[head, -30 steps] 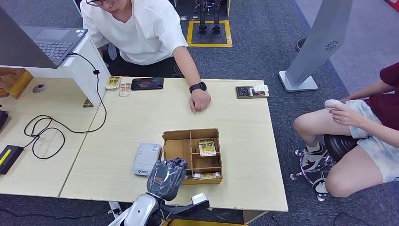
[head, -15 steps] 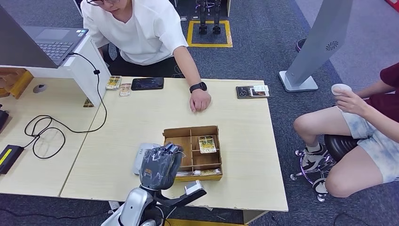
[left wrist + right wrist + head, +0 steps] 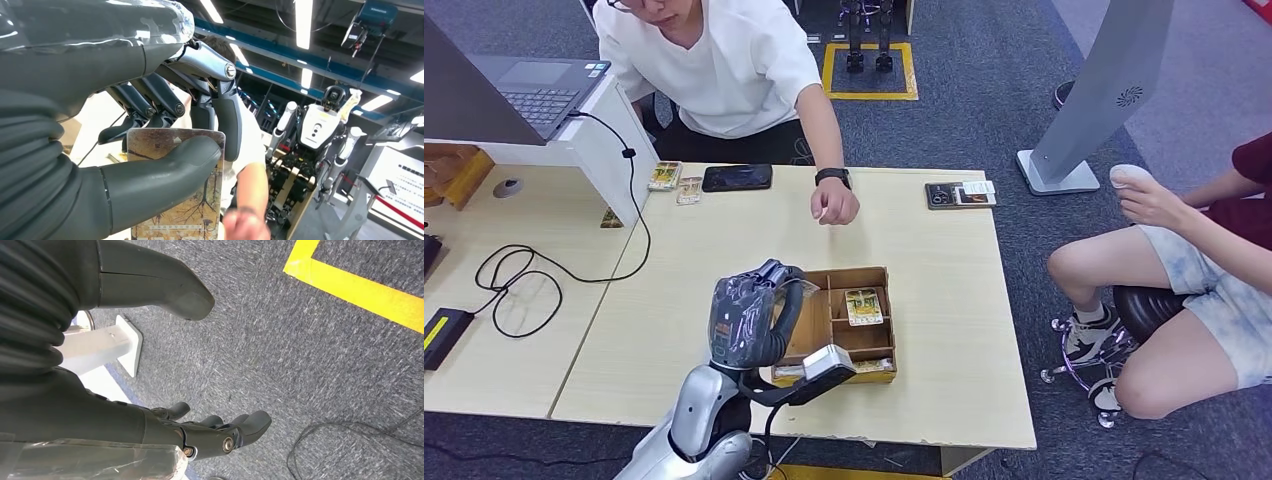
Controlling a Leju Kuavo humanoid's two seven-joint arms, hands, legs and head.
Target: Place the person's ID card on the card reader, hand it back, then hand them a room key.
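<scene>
Brown tree-root-print card (image 3: 175, 200); grey left hand (image 3: 746, 320); brown box (image 3: 854, 330); pale wood table (image 3: 944, 330).

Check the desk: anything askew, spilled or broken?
Nothing stands out. The left hand holds a card upright, the wooden tray sits square on the table, and the person's hand hovers above it.

Head view looks steeply down on the worktop (image 3: 944, 290); left wrist close, facing the person (image 3: 245, 165); right wrist faces floor (image 3: 310, 350).
</scene>
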